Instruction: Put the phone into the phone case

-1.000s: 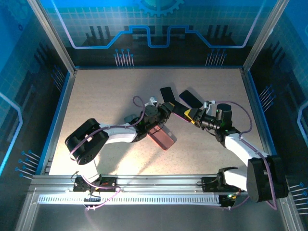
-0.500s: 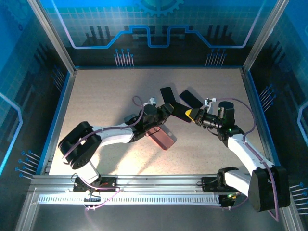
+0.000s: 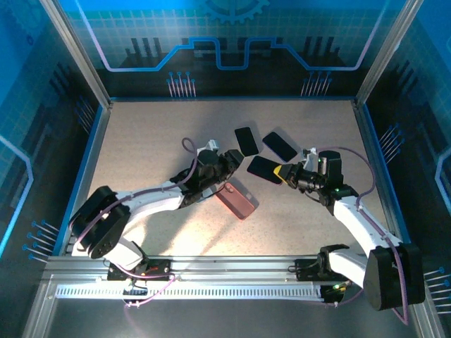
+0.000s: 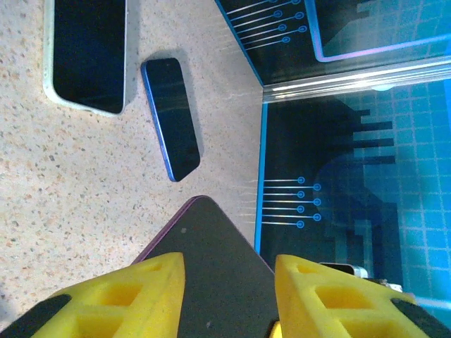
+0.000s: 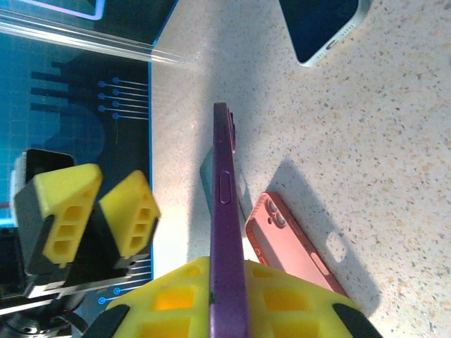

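Note:
My right gripper (image 3: pixel 280 172) (image 5: pixel 227 269) is shut on a purple-edged phone (image 3: pixel 264 169) (image 5: pixel 224 176), held above the table, edge-on in the right wrist view. A little to the left, my left gripper (image 3: pixel 235 163) (image 4: pixel 229 262) is open, its yellow fingers (image 5: pixel 130 211) apart from the phone. The phone's dark face (image 4: pixel 204 246) shows between and beyond those fingers. The pink phone case (image 3: pixel 237 201) (image 5: pixel 296 246) lies empty and flat on the table, just below both grippers.
Two more dark phones lie behind the grippers: one (image 3: pixel 245 140) (image 4: pixel 171 116) blue-edged, the other (image 3: pixel 280 146) (image 4: pixel 88 53) light-edged. A teal flat item (image 5: pixel 204 183) lies behind the held phone. Blue walls ring the table.
My left gripper has opened and drawn back to the left, off the phone. My right gripper has closed tighter on the phone and now holds it alone.

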